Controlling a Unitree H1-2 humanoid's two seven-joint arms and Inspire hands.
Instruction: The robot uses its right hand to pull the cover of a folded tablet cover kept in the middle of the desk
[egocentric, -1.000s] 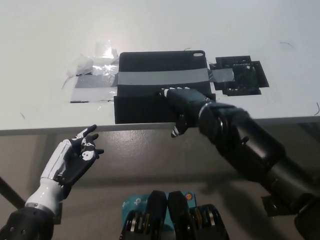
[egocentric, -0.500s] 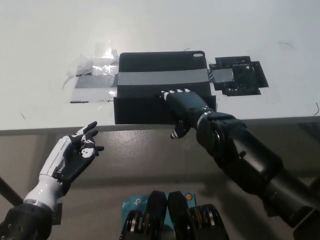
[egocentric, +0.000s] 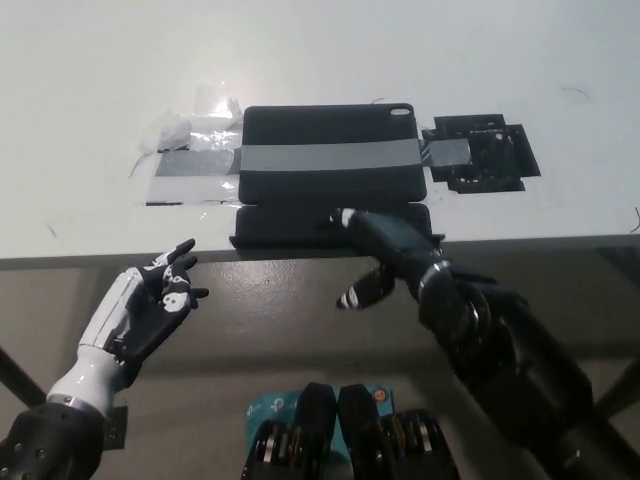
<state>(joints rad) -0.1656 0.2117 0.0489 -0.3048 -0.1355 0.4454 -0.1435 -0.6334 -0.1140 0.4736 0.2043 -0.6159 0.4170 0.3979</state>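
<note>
The black tablet cover (egocentric: 330, 150) lies in the middle of the white desk (egocentric: 90, 80), with a grey tape band across it. Its front flap (egocentric: 290, 224) shows as a narrow dark strip at the desk's near edge. My black right hand (egocentric: 385, 245) reaches in from the lower right. Its fingertips (egocentric: 345, 216) lie stretched on the flap's right half, and the thumb hangs apart below the desk edge. Nothing is clasped in it. My white left hand (egocentric: 140, 310) rests open below the desk edge at the lower left.
Crumpled clear and grey tape (egocentric: 190, 160) sticks to the desk left of the cover. A patch of black tape (egocentric: 485, 155) lies to its right. The desk's near edge (egocentric: 100, 258) runs across the picture just past the flap. A blue box (egocentric: 270, 408) sits low, near my body.
My right hand has drawn back toward me, its fingertips sliding to the flap's front. The front flap now looks much narrower and flatter. The left hand has barely moved.
</note>
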